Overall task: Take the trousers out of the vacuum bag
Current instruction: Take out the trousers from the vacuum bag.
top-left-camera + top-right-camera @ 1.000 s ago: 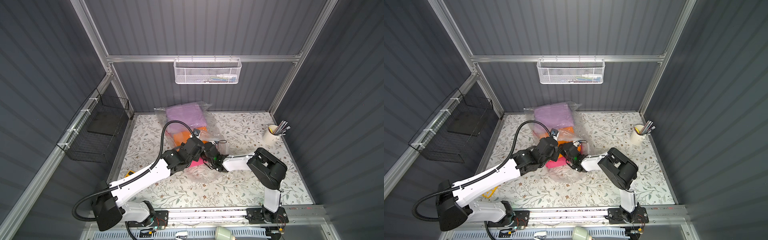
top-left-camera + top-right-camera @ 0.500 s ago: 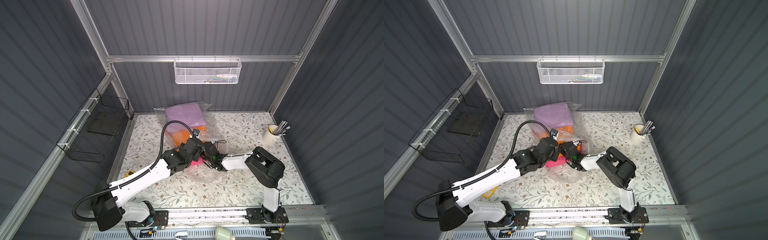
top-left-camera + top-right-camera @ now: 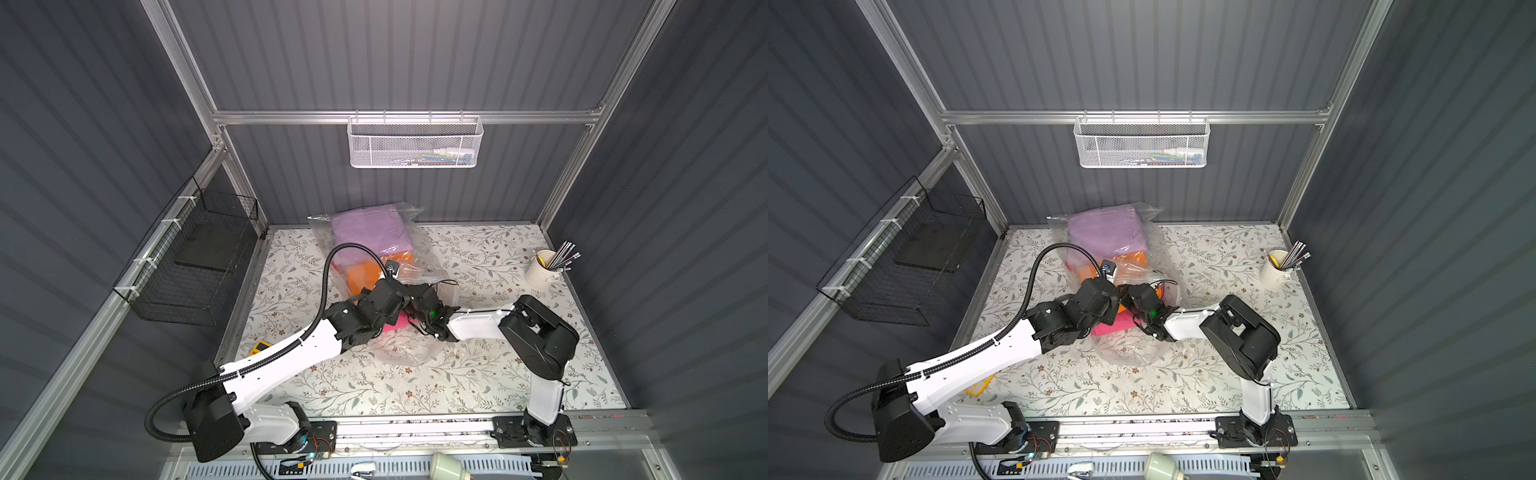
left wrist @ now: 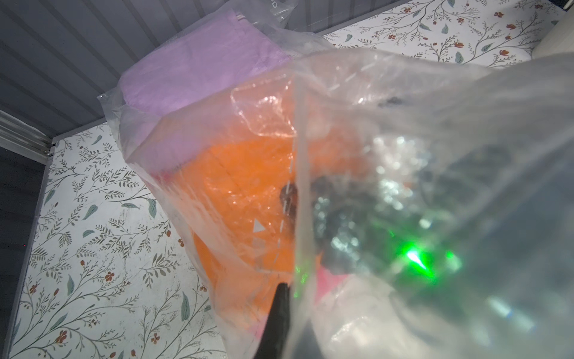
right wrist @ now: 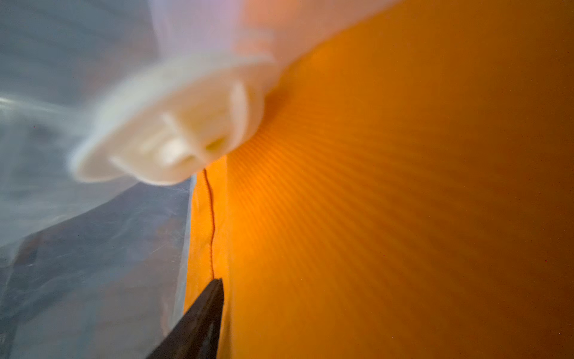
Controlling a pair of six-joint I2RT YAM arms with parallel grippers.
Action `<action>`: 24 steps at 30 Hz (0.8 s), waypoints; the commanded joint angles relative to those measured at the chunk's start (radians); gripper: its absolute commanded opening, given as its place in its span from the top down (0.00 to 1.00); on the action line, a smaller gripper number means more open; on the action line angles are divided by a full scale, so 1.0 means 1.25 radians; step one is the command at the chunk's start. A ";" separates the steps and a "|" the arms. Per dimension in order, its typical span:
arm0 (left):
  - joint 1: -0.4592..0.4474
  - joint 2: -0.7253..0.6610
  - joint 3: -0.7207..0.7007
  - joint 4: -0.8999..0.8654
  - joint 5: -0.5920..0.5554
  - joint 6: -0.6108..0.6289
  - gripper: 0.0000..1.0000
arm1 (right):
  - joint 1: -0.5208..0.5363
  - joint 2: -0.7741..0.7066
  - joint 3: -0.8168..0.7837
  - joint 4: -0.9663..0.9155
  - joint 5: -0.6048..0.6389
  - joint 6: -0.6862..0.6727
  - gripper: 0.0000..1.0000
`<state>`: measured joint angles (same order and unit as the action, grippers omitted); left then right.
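The vacuum bag (image 3: 411, 353) lies on the flowered table (image 3: 478, 382), its closed end by the back wall and its mouth toward the 2 arms; that lay lets both arms reach in from the near side.

The left gripper (image 4: 279, 298) is closed, and in the left wrist view the clear film rises taut straight from its tip; I judge it is pinching 1 lip of the mouth and lifting it, so the opening gapes. The right gripper (image 3: 422, 297) is inside that opening, seen through the plastic in the left wrist view; its own camera shows 1 dark finger laid against the orange trousers (image 3: 363, 278), with the white valve disc (image 5: 167, 124) just beside. Whether its jaws are gripping the cloth I cannot tell; only 1 finger shows.

All the trousers in view are inside the bag: the lilac trousers (image 3: 368, 230) are deepest, the orange in the middle, the hot pink trousers (image 3: 392, 325) nearest the mouth, under the 2 wrists; none lies out on the table, so I judge the task barely begun.

Counted: 1 bag; 1 valve disc; 3 trousers visible; 2 grippers; 1 cup of pens (image 3: 540, 274) well apart.
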<state>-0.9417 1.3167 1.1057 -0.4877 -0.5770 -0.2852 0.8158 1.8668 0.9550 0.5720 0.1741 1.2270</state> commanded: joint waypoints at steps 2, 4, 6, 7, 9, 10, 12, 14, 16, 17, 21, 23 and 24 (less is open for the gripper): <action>0.000 -0.016 -0.014 -0.006 -0.025 -0.019 1.00 | -0.005 -0.074 -0.028 0.042 0.001 -0.017 1.00; 0.001 -0.016 -0.015 -0.004 -0.023 -0.019 1.00 | 0.000 -0.071 -0.050 0.049 0.001 -0.001 0.90; 0.001 -0.015 -0.015 -0.002 -0.020 -0.019 1.00 | 0.001 -0.059 -0.072 0.063 -0.003 0.022 0.75; 0.002 -0.015 -0.016 -0.001 -0.019 -0.019 1.00 | 0.000 -0.052 -0.084 0.073 -0.006 0.038 0.62; 0.002 -0.016 -0.016 -0.001 -0.018 -0.017 1.00 | 0.000 -0.039 -0.102 0.092 -0.014 0.066 0.48; 0.003 -0.018 -0.015 -0.002 -0.018 -0.017 1.00 | 0.002 -0.033 -0.111 0.098 -0.017 0.081 0.39; 0.004 -0.020 -0.016 0.000 -0.017 -0.016 1.00 | 0.004 -0.025 -0.126 0.105 -0.022 0.103 0.27; 0.003 -0.021 -0.018 0.000 -0.017 -0.016 1.00 | 0.011 -0.024 -0.139 0.116 -0.019 0.115 0.26; 0.004 -0.022 -0.018 0.001 -0.018 -0.016 1.00 | 0.020 -0.032 -0.152 0.115 -0.007 0.126 0.27; 0.004 -0.023 -0.017 0.001 -0.017 -0.016 1.00 | 0.025 -0.035 -0.158 0.114 0.002 0.129 0.27; 0.004 -0.025 -0.018 0.003 -0.018 -0.016 1.00 | 0.034 -0.041 -0.161 0.110 0.016 0.123 0.38; 0.004 -0.025 -0.019 0.005 -0.017 -0.014 1.00 | 0.033 -0.033 -0.156 0.114 0.018 0.123 0.53; 0.004 -0.025 -0.018 0.003 -0.017 -0.014 1.00 | 0.033 -0.030 -0.151 0.115 0.021 0.120 0.58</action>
<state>-0.9417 1.3159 1.0962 -0.4847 -0.5800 -0.2924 0.8551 1.8221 0.7639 0.7090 0.1783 1.3808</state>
